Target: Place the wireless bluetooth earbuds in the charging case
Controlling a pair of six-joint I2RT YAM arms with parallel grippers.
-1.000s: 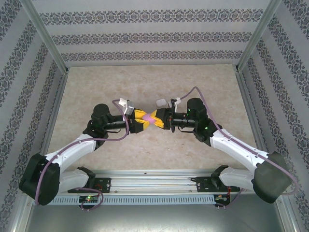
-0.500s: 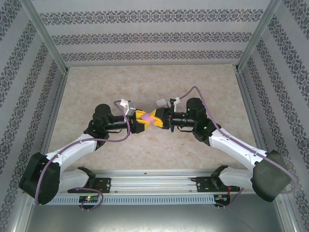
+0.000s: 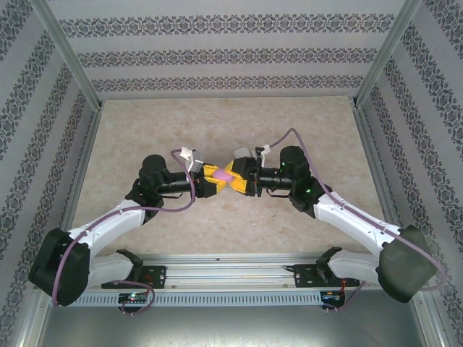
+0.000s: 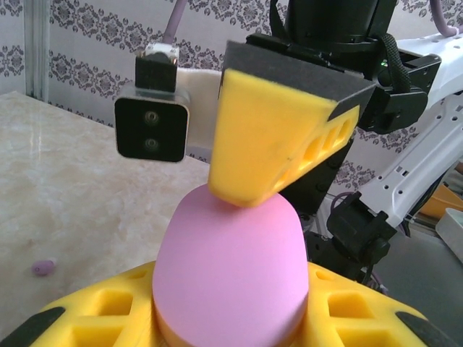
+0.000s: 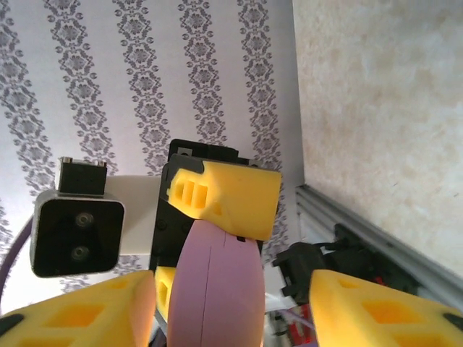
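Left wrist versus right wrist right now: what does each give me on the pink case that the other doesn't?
Left wrist: the broad face of the pink case, seated between the fingers of the left gripper. One finger of the right gripper meets the case's top edge. A small purplish object, too small to identify, lies on the table.
Right wrist: the case edge-on with its seam, looking closed. The right gripper is open, with a clear gap on one side of the case.
Both: the case held in the left gripper's yellow fingers.
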